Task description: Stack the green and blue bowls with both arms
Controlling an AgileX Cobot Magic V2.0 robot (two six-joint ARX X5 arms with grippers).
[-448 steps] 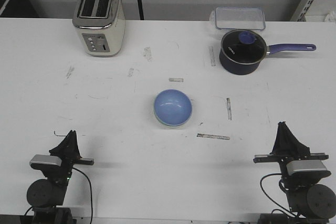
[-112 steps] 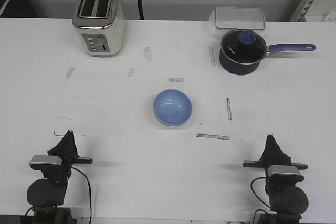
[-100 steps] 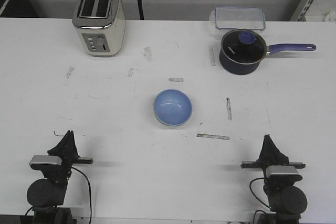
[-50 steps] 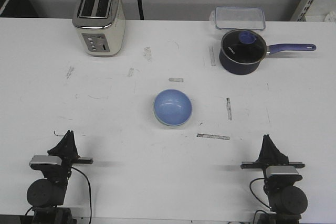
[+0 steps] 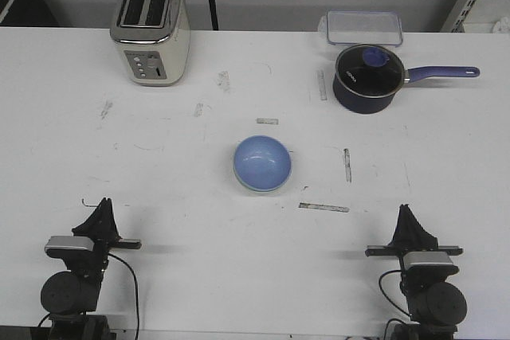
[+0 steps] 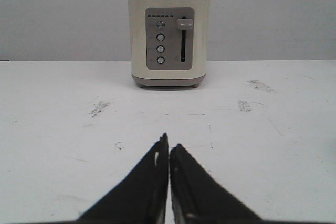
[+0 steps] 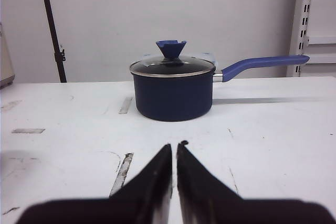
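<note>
Blue bowl (image 5: 262,162) in green bowl (image 5: 241,181)

The light periwinkle-blue glossy round bowl (image 5: 262,162) is seen mid-table, upright, opening facing up, interior smooth. A thin pale mint-green rim (image 5: 249,187) is visible along its lower-left edge — the pale green round bowl is nested directly beneath, concentric, almost fully covered. The stack is set flat on the table surface, level, roughly centred between the two sides. Neither bowl is seen in the wrist views.
</note>
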